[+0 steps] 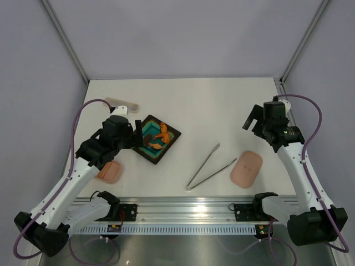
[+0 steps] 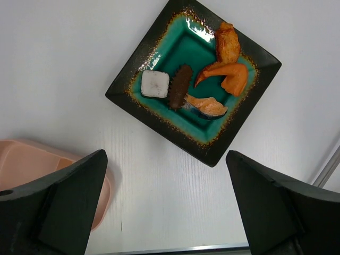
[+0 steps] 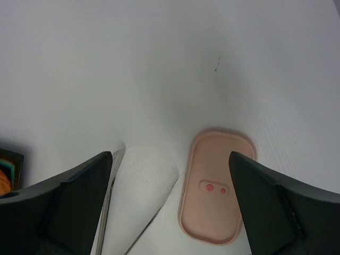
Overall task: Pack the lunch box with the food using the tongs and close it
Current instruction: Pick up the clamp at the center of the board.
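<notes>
The lunch box [image 1: 110, 172] is a salmon-pink open base at the near left, partly under my left arm; its edge [image 2: 32, 164] shows in the left wrist view. Its pink lid [image 1: 246, 168] lies apart at the right, with two red dots on it [image 3: 217, 186]. The silver tongs [image 1: 211, 166] lie in a V between them. The food sits on a dark square tray [image 1: 170, 139]: an orange shrimp [image 2: 228, 64], a brown lump [image 2: 179, 86], a white block [image 2: 155, 84], a salmon slice [image 2: 207, 106]. My left gripper [image 1: 133, 136] hovers open beside the tray. My right gripper [image 1: 254, 119] hangs open above the lid.
A long pale case [image 1: 123, 103] lies behind the left gripper. The tray's rim [image 2: 154, 37] is raised. Slanted frame posts stand at both back corners, and a metal rail [image 1: 188, 208] runs along the near edge.
</notes>
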`<act>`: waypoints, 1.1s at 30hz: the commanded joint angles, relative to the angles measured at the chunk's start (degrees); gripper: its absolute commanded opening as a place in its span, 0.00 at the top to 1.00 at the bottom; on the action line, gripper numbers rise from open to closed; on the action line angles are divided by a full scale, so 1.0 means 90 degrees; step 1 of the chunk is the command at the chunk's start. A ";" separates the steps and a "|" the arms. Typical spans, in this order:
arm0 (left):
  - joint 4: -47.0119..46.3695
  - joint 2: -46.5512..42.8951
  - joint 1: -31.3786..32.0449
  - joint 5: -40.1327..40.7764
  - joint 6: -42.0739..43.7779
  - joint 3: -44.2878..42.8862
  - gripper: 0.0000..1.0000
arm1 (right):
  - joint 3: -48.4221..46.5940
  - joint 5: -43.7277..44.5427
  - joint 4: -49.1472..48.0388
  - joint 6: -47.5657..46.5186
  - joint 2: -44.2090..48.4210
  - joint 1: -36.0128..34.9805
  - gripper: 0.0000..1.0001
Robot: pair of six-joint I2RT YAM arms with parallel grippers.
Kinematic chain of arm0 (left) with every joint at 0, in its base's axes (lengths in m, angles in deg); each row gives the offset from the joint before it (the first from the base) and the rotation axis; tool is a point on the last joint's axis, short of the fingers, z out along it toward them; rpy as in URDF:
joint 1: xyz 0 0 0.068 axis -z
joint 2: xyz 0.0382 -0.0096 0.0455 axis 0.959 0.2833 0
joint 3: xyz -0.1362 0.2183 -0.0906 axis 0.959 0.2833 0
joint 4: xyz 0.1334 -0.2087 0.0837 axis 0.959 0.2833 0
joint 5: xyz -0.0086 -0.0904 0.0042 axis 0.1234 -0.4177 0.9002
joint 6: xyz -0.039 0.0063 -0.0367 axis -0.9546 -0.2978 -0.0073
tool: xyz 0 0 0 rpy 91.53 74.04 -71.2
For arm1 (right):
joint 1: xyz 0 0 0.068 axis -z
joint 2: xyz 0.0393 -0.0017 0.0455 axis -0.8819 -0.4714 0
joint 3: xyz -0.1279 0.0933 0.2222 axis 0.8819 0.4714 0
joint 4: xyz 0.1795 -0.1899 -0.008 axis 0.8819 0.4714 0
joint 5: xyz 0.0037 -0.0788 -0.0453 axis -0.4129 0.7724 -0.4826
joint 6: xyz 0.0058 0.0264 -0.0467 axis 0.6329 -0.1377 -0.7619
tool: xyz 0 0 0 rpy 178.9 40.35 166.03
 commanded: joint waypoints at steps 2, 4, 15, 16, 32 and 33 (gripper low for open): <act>-0.0530 -0.0345 0.0001 0.0246 -0.0128 0.0214 0.01 | -0.0085 0.0331 -0.0005 0.0143 0.0158 0.0009 0.00; -0.0735 -0.0511 -0.0008 0.0207 -0.0149 0.0370 0.01 | -0.0115 0.0292 0.0073 0.0182 0.0129 0.0010 0.01; -0.0775 -0.0523 0.0030 -0.0932 0.0134 0.0322 0.01 | 0.0022 0.0204 0.0063 0.0368 0.0100 0.0010 0.01; -0.0824 -0.0425 0.0205 -0.1061 0.0173 0.0341 0.01 | 0.0022 0.0117 0.0063 0.0397 0.0100 0.0010 0.01; -0.0922 0.2826 0.3565 -0.1169 0.0418 -0.0947 0.01 | -0.0027 0.0077 0.0151 0.0436 0.0168 0.0010 0.00; -0.0941 0.3108 0.3701 -0.1189 0.0437 -0.1093 0.01 | -0.0027 0.0097 0.0151 0.0446 0.0178 0.0010 0.01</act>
